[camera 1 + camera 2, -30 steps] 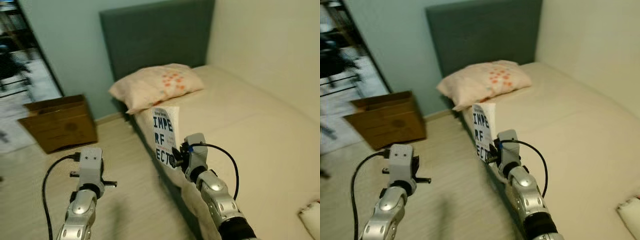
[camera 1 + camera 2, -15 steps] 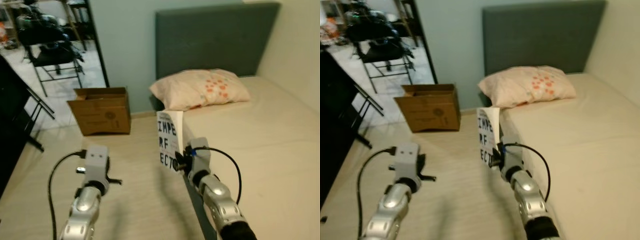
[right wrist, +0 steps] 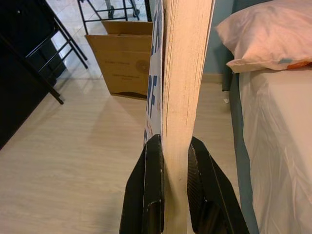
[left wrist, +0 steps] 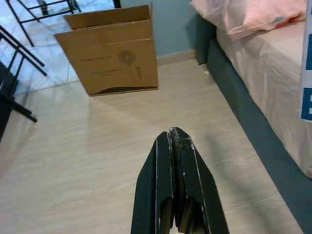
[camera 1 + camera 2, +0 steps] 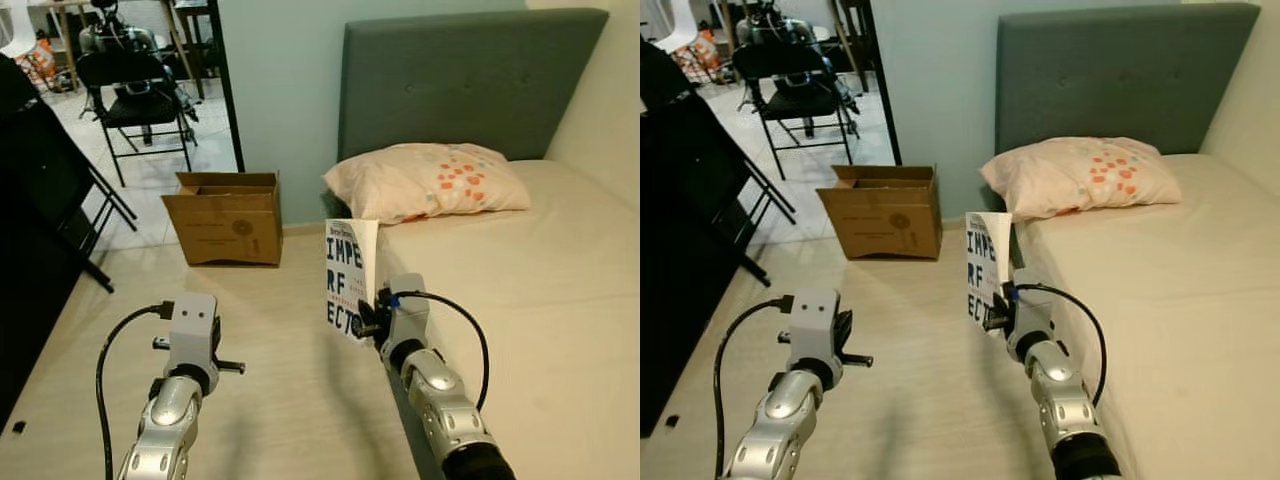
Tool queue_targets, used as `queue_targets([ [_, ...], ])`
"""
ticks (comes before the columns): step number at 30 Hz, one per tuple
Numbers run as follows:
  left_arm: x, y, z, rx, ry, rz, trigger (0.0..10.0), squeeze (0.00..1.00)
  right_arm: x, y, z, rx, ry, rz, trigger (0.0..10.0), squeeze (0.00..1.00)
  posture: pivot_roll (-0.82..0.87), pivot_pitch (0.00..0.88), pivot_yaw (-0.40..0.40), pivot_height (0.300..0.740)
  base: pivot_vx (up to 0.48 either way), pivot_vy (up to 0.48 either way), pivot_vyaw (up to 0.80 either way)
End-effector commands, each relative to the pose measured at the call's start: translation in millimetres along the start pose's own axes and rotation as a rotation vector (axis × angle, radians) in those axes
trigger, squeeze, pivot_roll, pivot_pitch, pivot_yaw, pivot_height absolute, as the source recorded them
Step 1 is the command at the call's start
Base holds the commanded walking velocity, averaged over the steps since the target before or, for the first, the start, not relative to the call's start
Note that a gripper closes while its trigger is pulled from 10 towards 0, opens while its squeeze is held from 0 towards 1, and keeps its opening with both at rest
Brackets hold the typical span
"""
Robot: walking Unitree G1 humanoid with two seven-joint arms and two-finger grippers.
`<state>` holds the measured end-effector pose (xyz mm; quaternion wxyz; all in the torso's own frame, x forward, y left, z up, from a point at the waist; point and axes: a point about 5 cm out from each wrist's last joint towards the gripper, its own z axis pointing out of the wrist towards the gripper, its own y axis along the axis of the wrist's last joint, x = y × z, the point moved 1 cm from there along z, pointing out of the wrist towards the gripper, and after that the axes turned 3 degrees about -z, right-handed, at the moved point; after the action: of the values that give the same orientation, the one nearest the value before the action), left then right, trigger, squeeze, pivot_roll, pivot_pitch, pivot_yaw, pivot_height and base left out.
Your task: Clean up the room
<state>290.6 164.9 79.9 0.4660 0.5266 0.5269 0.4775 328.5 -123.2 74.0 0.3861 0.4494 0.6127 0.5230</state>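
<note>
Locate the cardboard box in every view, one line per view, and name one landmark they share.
Left eye view: cardboard box on the floor by the wall, upper left of centre, left of the bed.
Right eye view: cardboard box, same spot, beyond the left gripper.
Left wrist view: box ahead of the shut fingers.
Right wrist view: box behind the book held by the right gripper.
Shared landmark: the pink pillow.
</note>
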Motion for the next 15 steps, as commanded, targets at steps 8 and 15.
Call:
queue_targets([
  [8,1.9,-1.7,-1.9,0.001,0.006,-0.007,10.0,0.0,2.8,7.9,1.3,-0.038,0.012,-0.02,10.0,0.0,-0.04,0.07,0.014,0.74,0.378,0.0,0.0],
  [15,3.1,-2.5,-1.5,-0.004,0.031,-0.018,10.0,0.0,1.5,12.2,2.1,-0.039,0.035,-0.061,10.0,0.0,-0.05,0.072,-0.014,0.74,0.379,0.0,0.0],
])
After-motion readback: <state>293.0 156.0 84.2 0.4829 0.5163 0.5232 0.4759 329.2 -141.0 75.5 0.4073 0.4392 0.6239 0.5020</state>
